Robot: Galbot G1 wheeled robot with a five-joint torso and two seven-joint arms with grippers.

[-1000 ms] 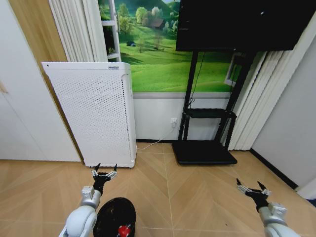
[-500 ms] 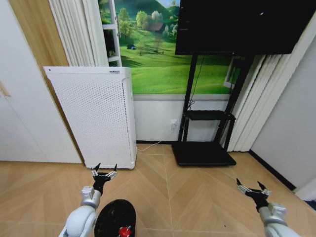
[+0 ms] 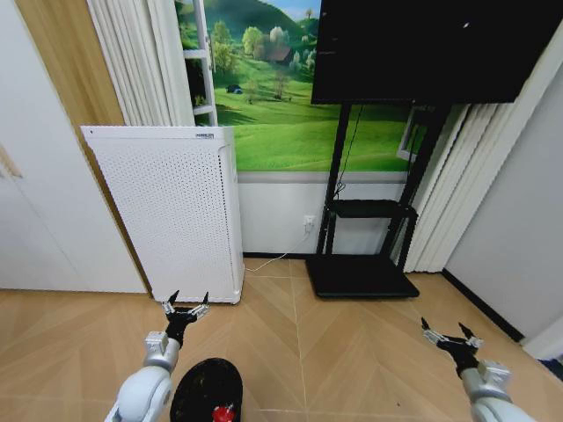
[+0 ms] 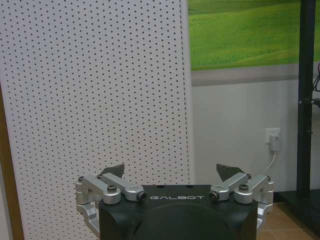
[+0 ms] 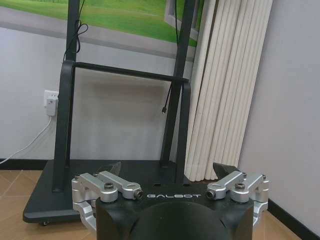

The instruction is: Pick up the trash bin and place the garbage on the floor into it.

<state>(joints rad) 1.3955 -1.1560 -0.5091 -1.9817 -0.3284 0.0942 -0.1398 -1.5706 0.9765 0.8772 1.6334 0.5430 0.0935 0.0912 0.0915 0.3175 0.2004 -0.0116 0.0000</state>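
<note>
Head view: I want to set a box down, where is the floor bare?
The wooden floor lies bare between the open left gripper and open right gripper, in front of the black TV stand base. It is crowded by the small black round trash bin and white perforated appliance.

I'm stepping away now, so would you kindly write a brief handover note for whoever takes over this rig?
Left tool: open, empty, raised over the floor in front of the white perforated appliance.
Right tool: open, empty, raised on the right, facing the black TV stand.
Trash bin: on the floor beside the left arm, ungripped; a red piece of garbage lies inside.
Done: one piece binned.
Left: I see no other litter on the floor; check around.
</note>
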